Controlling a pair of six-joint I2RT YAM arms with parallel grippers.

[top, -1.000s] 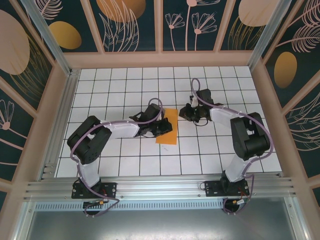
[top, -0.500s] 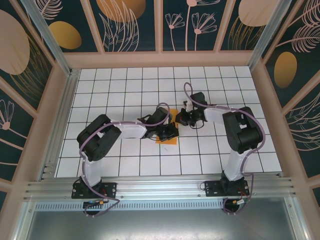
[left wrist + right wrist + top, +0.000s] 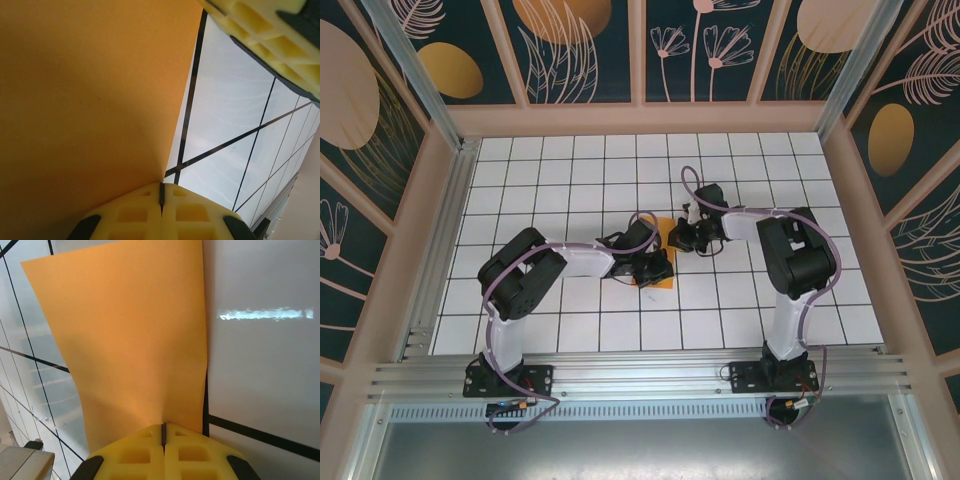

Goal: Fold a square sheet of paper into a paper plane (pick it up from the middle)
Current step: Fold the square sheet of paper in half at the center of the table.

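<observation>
Plainly the sheet (image 3: 130, 330) is the weak point: thin orange paper lying near the middle of the white tiled tabletop (image 3: 540, 180), between the two arms and largely covered by them from above. From the right wrist, its near edge runs straight into the seam of the right claw (image 3: 163, 432), whose yellow fingers are pressed together, apparently nipping the paper at its rim, and the paper bows slightly toward the grip. The left claw (image 3: 161, 192) is likewise closed tight, with one edge of the sheet meeting its fingertip seam, so I judge it clamped on the paper too, though how deep either bite goes is hidden. With two holds this shallow on one light sheet, the likeliest failure is a slip: a small tug could pull an edge free and let the paper flop flat or skew. If instead both holds stay firm and the arms draw apart or twist against each other, the sheet could tear or take a stray wrinkle. Uneven travel of the two claws would leave the edges misaligned and any crease crooked, which every later fold of the plane would inherit. The claws also sit near each other over the paper, so a careless sweep risks knocking them together.
</observation>
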